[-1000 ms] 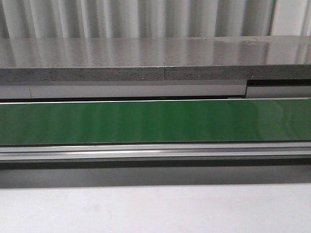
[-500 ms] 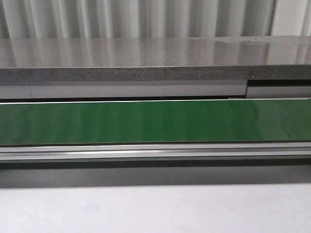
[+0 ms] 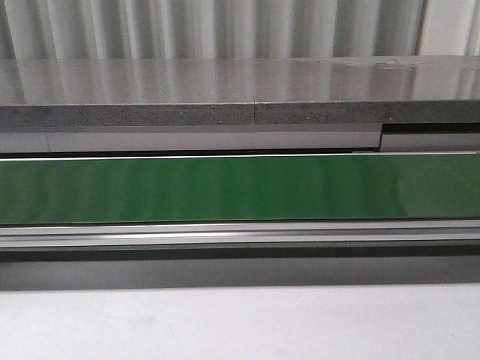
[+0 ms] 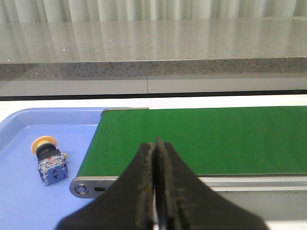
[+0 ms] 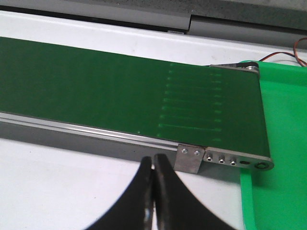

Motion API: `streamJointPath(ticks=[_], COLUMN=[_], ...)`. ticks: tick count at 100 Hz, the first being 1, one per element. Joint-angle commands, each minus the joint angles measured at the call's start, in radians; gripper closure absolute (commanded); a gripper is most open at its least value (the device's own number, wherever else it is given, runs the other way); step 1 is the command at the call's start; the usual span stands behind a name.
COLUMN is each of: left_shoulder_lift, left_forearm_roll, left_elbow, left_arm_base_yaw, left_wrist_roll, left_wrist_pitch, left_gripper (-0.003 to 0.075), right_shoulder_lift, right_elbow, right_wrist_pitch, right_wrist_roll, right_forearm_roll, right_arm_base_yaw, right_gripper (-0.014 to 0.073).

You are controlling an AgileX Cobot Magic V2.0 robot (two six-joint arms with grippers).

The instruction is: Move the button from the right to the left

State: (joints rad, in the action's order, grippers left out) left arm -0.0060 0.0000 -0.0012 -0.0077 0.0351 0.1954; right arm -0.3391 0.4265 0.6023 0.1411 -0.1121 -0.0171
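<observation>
The button [image 4: 48,159], with its yellow-orange cap, black collar and clear bluish block, lies on its side in the blue tray [image 4: 29,201] beside the end of the green conveyor belt [image 4: 206,139]. My left gripper [image 4: 154,148] is shut and holds nothing; it hangs over the belt's near edge, to the right of the button and apart from it. My right gripper [image 5: 153,160] is shut and empty over the white table, just short of the belt's [image 5: 124,91] metal rail. Neither gripper nor the button shows in the front view.
A green tray [image 5: 283,124] sits at the belt's right end, with an orange wire [image 5: 295,48] behind it. The belt [image 3: 240,187] spans the front view, with an aluminium rail [image 3: 240,236] along its near side and a grey stone ledge [image 3: 240,94] behind.
</observation>
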Motion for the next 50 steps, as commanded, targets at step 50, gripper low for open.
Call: streamJointPath(ticks=[50], left_shoulder_lift=[-0.033], left_forearm_roll=[-0.009], left_elbow=[0.024], left_arm_base_yaw=[0.000], left_wrist_roll=[-0.010], left_wrist_pitch=[-0.076], left_gripper=[0.0740], right_shoulder_lift=[0.138], right_elbow=[-0.300], right_wrist_pitch=[-0.639], right_wrist_roll=[-0.292], right_forearm_roll=[0.198], right_arm_base_yaw=[0.083], right_gripper=[0.0660])
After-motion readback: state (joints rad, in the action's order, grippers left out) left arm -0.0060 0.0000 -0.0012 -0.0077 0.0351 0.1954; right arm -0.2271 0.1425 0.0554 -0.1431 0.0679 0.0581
